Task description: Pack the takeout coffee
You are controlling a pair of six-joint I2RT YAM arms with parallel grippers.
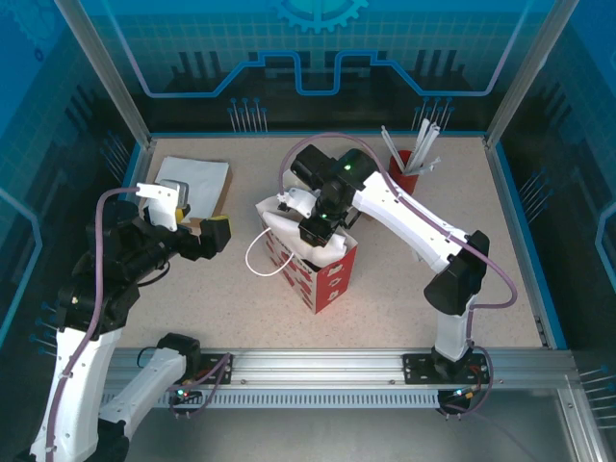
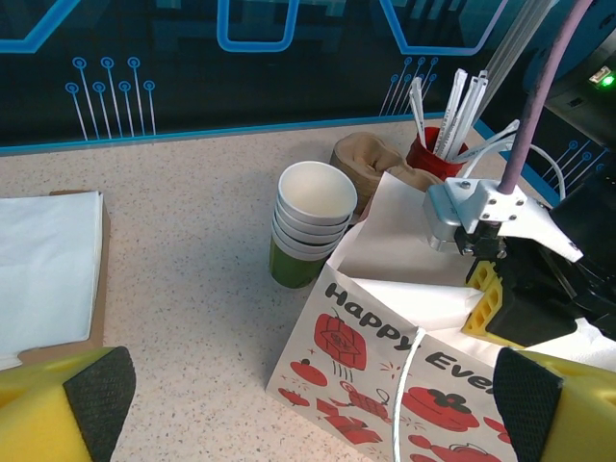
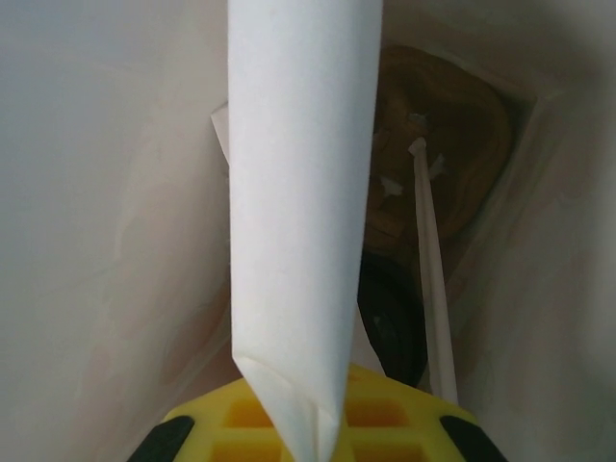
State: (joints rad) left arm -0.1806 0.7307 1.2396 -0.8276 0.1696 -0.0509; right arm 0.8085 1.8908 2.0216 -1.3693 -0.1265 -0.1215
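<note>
The left arm rises from its base and folds at the elbow, with the forearm reaching to the right. The left hand (image 1: 214, 235) is spread wide, its yellow fingers (image 2: 77, 399) far apart. The right arm arches leftward from its base with the wrist bent down. The right hand (image 1: 318, 234) points downward, its fingers (image 3: 385, 423) pressed together.

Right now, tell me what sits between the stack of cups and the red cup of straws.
A brown, crumpled-looking lump, perhaps paper, lies between the stack of cups and the red cup; the left wrist view shows it.
</note>
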